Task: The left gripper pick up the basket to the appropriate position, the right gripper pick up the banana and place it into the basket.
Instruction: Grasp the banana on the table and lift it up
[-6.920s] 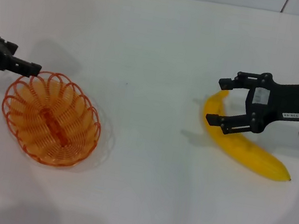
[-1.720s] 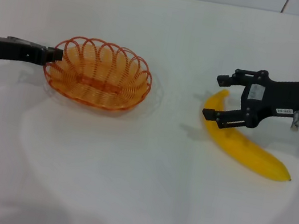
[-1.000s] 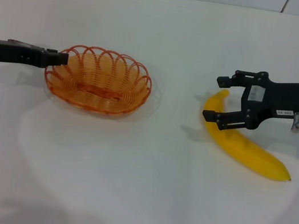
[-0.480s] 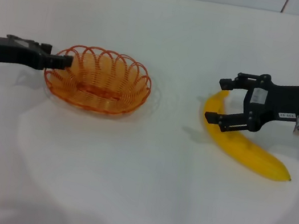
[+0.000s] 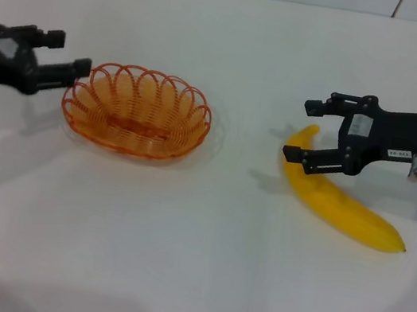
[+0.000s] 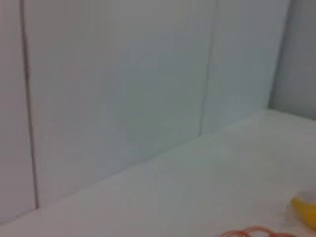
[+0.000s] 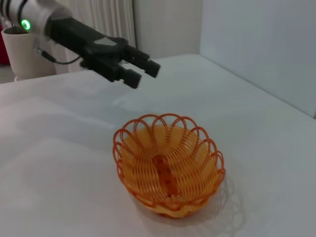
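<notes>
Head view: left hand (image 5: 65, 54), fingers spread, hangs beside the basket (image 5: 137, 111) set down on the bench (image 5: 198, 259); right hand (image 5: 309, 133) spreads over the banana (image 5: 341, 205), ready to grasp.

The left claw (image 5: 71, 56) has let go of the basket (image 5: 137, 111) and drawn back from its rim, its fingers now spread and lifted clear of the surface (image 5: 192, 250). The basket, which lay nearer the robot and further left at the start, now rests further back and toward the middle. The right claw (image 5: 307, 133) still hovers above the banana's (image 5: 337, 203) upper end
</notes>
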Robot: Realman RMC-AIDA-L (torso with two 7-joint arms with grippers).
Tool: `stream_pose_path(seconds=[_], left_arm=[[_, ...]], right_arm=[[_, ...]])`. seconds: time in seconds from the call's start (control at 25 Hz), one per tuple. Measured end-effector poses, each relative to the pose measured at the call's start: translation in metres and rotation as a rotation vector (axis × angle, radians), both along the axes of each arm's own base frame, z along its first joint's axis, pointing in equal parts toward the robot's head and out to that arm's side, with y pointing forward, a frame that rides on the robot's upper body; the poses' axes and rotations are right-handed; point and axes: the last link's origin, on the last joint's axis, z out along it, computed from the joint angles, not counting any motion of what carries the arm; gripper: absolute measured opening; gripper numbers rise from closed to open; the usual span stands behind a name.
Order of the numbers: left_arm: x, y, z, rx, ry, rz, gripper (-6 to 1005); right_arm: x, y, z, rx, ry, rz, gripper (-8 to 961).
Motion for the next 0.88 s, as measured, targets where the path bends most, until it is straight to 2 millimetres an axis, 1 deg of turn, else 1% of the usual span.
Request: stream_pose_path(seconds=[0.12,0.2,0.28,0.48,0.6,0.72,0.88], left_arm=[[-0.011,-0.013,0.002,0.026,0.026,-0.043,709],[-0.017,-0.018,0.002,0.032,0.037,-0.044,708],[-0.026,-0.028,0.000,0.024,0.059,-0.050,707],[-0.036,-0.045,-0.009,-0.022,0.065,-0.056,702],[-0.043,-0.052,-0.010,-0.022,0.075,-0.052,700],[-0.048,-0.058,-0.012,-0.021,0.079,-0.055,700],[-0.051,-0.060,-0.016,-0.023,0.076,-0.048,700]], right_arm=[[-0.001,0.000,-0.001,-0.002,0.002,0.001,901],[-0.002,0.000,-0.001,-0.002,0.004,0.003,900],[-0.005,0.002,-0.002,-0.002,0.005,0.010,900],[-0.010,0.005,0.000,-0.003,0.012,-0.008,900],[-0.016,0.007,0.002,-0.018,0.000,-0.023,900],[-0.022,0.004,0.004,-0.046,-0.044,-0.048,900],[-0.035,-0.008,0.007,-0.061,-0.150,-0.073,900]])
